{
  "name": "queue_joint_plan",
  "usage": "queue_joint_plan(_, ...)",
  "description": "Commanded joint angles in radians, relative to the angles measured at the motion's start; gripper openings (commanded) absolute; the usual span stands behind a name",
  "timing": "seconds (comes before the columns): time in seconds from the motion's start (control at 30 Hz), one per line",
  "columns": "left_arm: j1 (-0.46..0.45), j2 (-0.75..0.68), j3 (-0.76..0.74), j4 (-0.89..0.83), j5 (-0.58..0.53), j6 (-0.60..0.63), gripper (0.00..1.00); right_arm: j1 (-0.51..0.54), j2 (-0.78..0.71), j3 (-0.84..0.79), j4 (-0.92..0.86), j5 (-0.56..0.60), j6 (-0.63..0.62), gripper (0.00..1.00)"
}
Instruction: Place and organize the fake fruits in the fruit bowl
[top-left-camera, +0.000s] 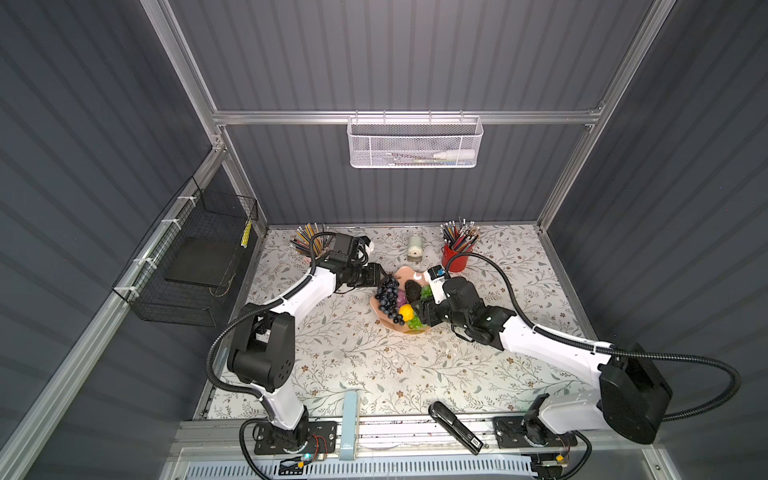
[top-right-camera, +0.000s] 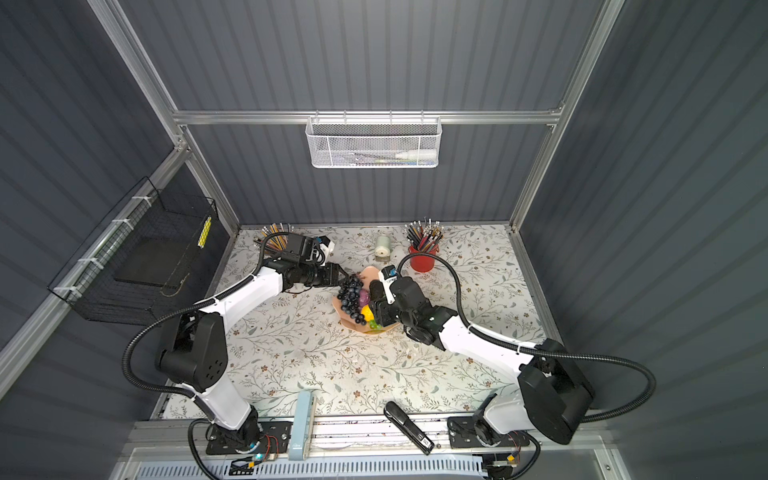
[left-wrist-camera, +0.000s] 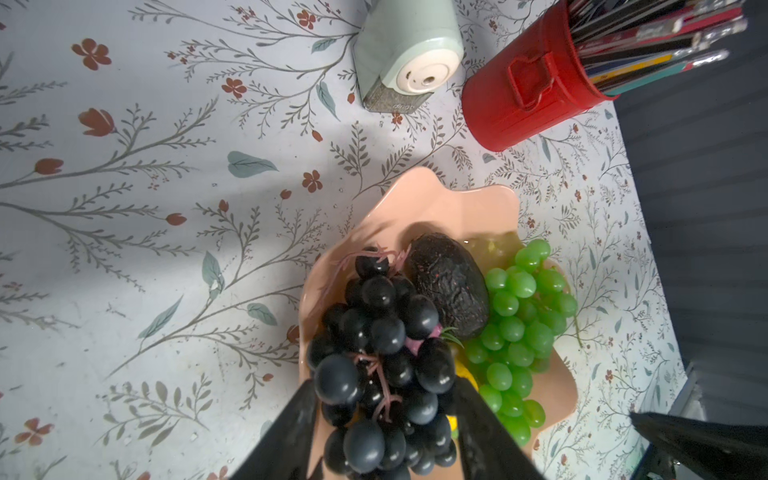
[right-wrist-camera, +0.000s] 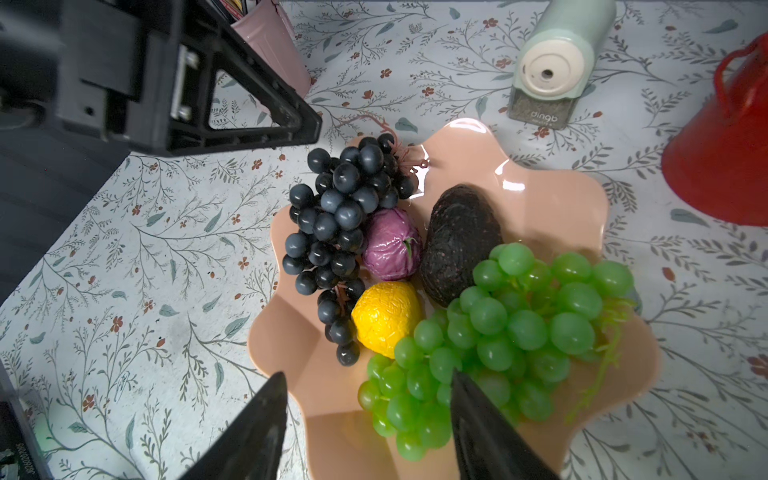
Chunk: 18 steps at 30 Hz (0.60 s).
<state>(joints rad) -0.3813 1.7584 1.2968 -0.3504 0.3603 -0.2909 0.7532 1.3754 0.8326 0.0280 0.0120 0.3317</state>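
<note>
Jaws parted on both sides, I grip nothing, since all five fruits (right-wrist-camera: 386, 318) rest in the fruit bowl (right-wrist-camera: 540, 174).

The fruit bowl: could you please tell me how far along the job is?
Done: all five fruits lie in the fruit bowl: dark grapes, purple fruit, avocado, lemon, green grapes. In hand: nothing; the left hand and right hand stand open by the bowl. Left: perhaps tidying, since the dark grapes drape over the rim.
</note>
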Motion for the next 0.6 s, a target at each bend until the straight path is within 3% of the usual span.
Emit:
queue_joint_plan(0.0,-0.007,0.063,0.043,0.003,0.035,0.014,0.46,0.0,-0.018,0.018,-0.023,0.015,-0.013,0.63)
queue_joint_plan(0.1,-0.011,0.105,0.057,0.016,0.059,0.005,0.41,0.0,-0.017,0.012,-0.026,0.017,-0.009,0.63)
queue_joint_plan(0.57,-0.031,0.127,0.019,0.078,0.091,-0.018,0.41,0.0,-0.007,0.001,-0.02,0.016,0.006,0.62)
